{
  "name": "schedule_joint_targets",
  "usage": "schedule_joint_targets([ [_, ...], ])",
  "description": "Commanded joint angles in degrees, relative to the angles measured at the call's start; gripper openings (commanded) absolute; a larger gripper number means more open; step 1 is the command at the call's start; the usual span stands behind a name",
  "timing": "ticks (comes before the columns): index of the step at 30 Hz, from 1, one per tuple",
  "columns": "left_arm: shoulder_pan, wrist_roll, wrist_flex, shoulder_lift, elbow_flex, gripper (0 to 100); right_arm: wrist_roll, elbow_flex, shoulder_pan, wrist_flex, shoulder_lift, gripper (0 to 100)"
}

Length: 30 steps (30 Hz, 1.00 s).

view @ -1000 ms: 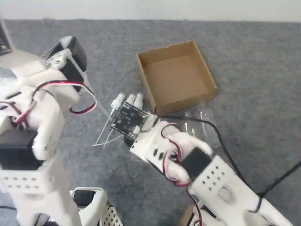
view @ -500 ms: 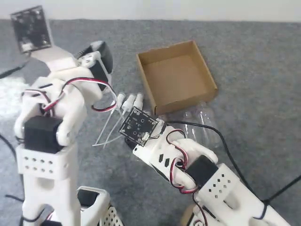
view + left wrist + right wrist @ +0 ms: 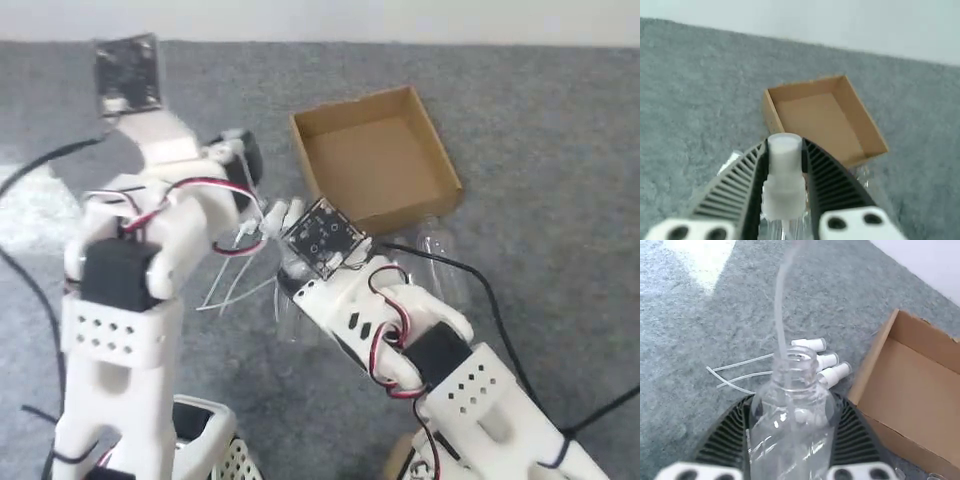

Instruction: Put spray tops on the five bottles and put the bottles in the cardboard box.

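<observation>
gripping a spray top (image 3: 784, 186), the left end effector (image 3: 785, 148) holds it above the bottle (image 3: 790, 440) clenched in the right end effector (image 3: 792, 402), its tube inside the neck, near the box (image 3: 395, 213).

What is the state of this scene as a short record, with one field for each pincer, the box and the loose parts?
left pincer: shut on a spray top
right pincer: shut on a clear bottle
tube: runs from above into the bottle's neck
box: on the carpet, no bottle inside yet
spare tops: three, lying on the carpet near the box
loose bottles: on the carpet beside the box
</observation>
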Motion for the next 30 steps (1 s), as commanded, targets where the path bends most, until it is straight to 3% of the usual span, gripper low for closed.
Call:
schedule_joint_targets([
  [1, 4.48, -1.67, 0.0, -1.41, 4.7, 1, -1.14, -0.62, 2.07, -2.07, -2.07, 0.6],
  [7, 8.97, -1.67, -1.41, -1.41, 6.73, 1, -1.23, 0.53, 2.33, -3.03, -2.07, 0.6],
  [23, 9.93, -1.85, -1.67, -1.32, 9.98, 1, -10.11, 3.6, 6.2, -12.0, -2.07, 0.6],
  [30, 9.85, -1.85, -7.82, -1.41, 18.51, 1, -9.67, 3.6, 6.55, -12.09, -2.59, 0.6],
])
